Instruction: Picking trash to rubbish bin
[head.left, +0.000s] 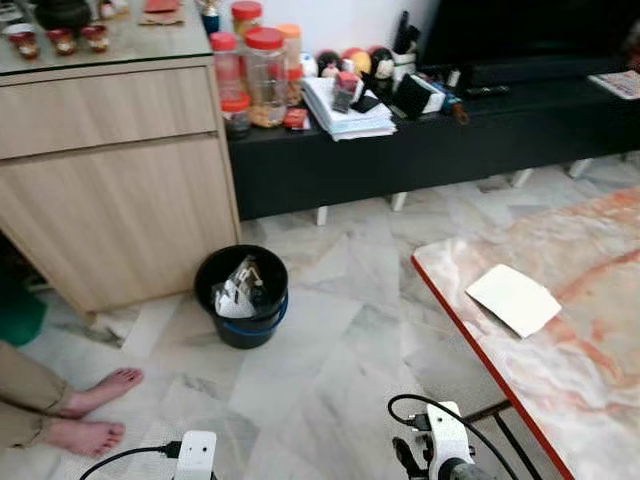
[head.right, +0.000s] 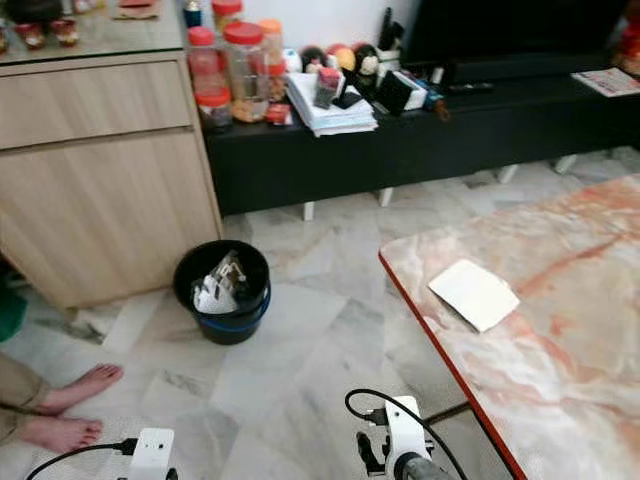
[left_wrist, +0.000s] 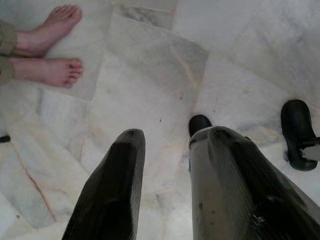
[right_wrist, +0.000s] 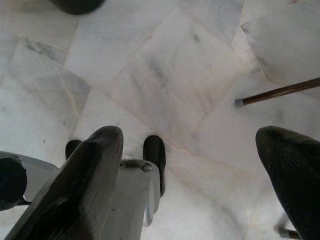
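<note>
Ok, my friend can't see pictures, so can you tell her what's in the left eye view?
A black rubbish bin with crumpled trash inside stands on a pale marble floor beside a wooden cabinet. To the right, a white sheet of paper lies on a marble table. A person's bare feet show at the lower left.

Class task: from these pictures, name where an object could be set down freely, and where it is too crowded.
Free: the marble table around the white paper, and the tiled floor between the black rubbish bin and the table's red edge. Crowded: the black low cabinet, packed with red-lidded jars, a stack of papers and small items. A person's bare feet take the floor's left corner.
</note>
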